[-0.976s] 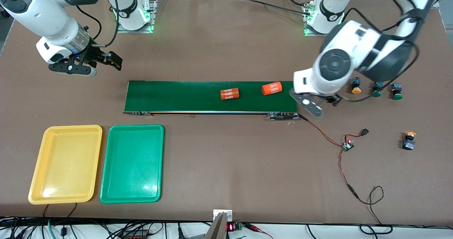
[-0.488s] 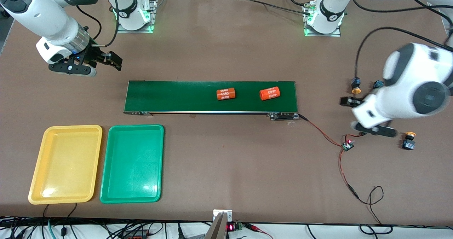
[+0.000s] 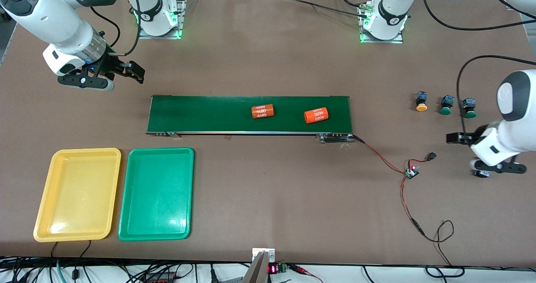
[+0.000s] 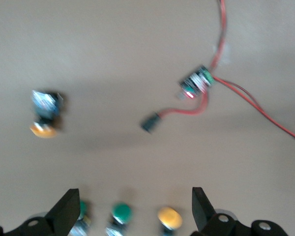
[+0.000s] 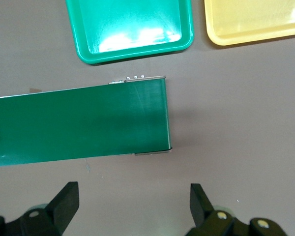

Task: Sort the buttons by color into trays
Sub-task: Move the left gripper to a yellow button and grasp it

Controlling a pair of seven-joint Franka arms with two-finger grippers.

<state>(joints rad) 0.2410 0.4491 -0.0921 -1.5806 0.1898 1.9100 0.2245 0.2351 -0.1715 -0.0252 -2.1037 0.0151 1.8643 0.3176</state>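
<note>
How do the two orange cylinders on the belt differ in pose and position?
The cylinder nearer the right arm's end lies nearly square to the conveyor belt, its "4680" print readable; the cylinder nearer the left arm's end lies skewed, its print upside down. The second also lies slightly nearer the front camera. Both are orange, alike in size, lying on their sides.

- Yellow tray (image 3: pixel 77 194) and green tray (image 3: pixel 156 193): plastic by the look, smooth, glossy; bright glare patches on the floors.
- Table (image 3: pixel 268 191): brown, matt, even surface.
- Conveyor belt (image 3: pixel 209 113): dark green, smooth, faint sheen; metal-looking strip along its edge.
- Orange cylinders (image 3: pixel 262 111): smooth, satin, white print.
- Buttons (image 3: pixel 421 101): caps smooth, slightly shiny.
- Arm shells: glossy white plastic.
</note>
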